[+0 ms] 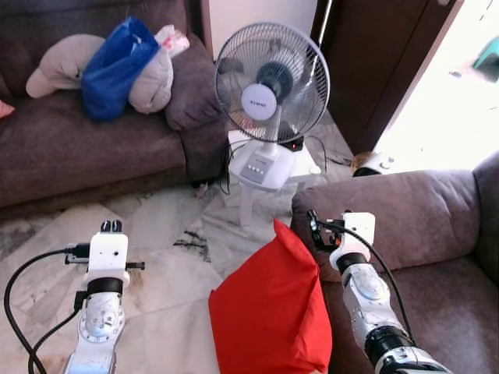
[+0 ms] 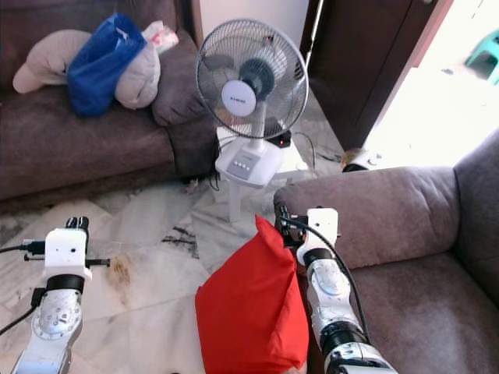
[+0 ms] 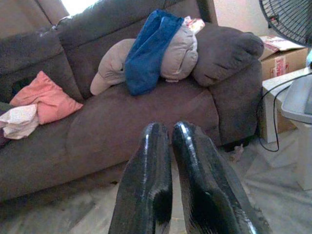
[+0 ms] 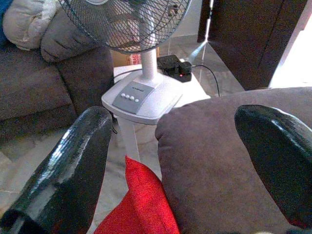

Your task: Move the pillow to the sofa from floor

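— What do you see from the head cameras?

— A red pillow [image 1: 269, 312] stands on edge on the marble floor [image 1: 168, 257], at about six o'clock, leaning against the arm of the near sofa [image 1: 405, 226]. The right gripper [image 1: 313, 227] sits at the pillow's upper corner, by the sofa arm. The left gripper [image 1: 111, 226] hovers over the floor at eight o'clock, apart from everything. A fan [image 1: 270, 82] stands on a small white table at twelve, and a far sofa [image 1: 78, 148] at ten carries a blue bag [image 1: 117, 66] on a grey cushion [image 1: 152, 82].

— And the left wrist?

— Its two black fingers [image 3: 146, 195] are pressed together, holding nothing, aimed at the far sofa. A pink cloth [image 3: 44, 97] lies on that seat.

— The right wrist?

— The fingers [image 4: 73, 165] are spread wide. Between them are the near sofa's arm and the pillow's red corner, just beside the arm. Neither finger touches the pillow.
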